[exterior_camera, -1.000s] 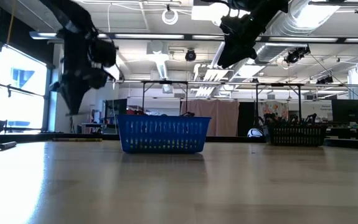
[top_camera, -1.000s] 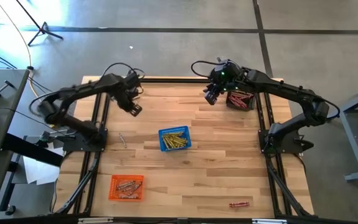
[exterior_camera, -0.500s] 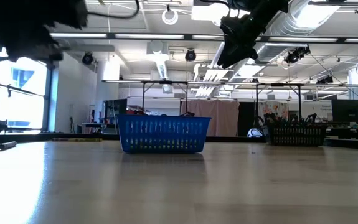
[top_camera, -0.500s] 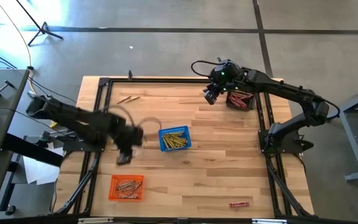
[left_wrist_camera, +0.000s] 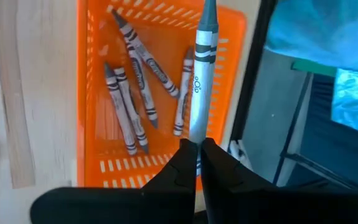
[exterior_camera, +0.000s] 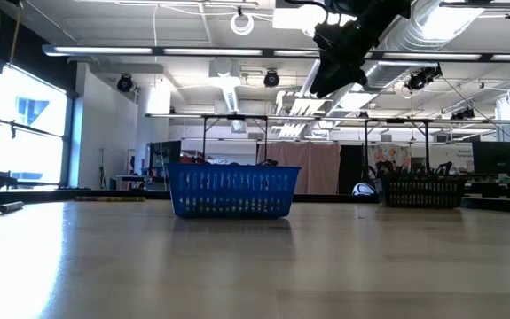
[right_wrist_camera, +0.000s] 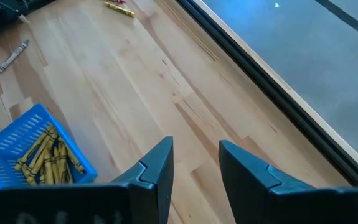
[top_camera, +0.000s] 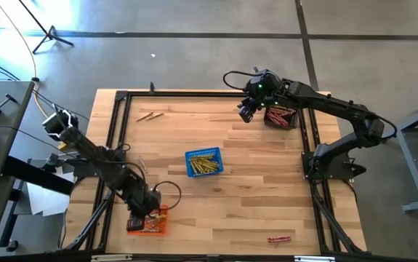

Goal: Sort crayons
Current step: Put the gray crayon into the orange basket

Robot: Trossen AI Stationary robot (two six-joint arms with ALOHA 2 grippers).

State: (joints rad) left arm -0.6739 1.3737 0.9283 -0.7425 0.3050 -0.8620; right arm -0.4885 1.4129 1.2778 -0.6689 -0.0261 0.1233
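Blue basket (top_camera: 204,163) mid-table: yellow crayons (right_wrist_camera: 47,154) inside. Orange basket (left_wrist_camera: 228,74) at near left edge: several loose crayons (left_wrist_camera: 132,93) (tint unclear in wrist view). Dark basket (top_camera: 280,116) far right: reddish sticks. Left gripper (left_wrist_camera: 197,154) above orange basket, clamped on one crayon (left_wrist_camera: 202,81). Right gripper (right_wrist_camera: 194,155) raised beside dark basket, fingers apart, empty.

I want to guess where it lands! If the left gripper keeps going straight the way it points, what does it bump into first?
Probably the orange basket. The left gripper, shut on a gray crayon, points down into it, toward the crayons lying inside. Its height above is unclear.
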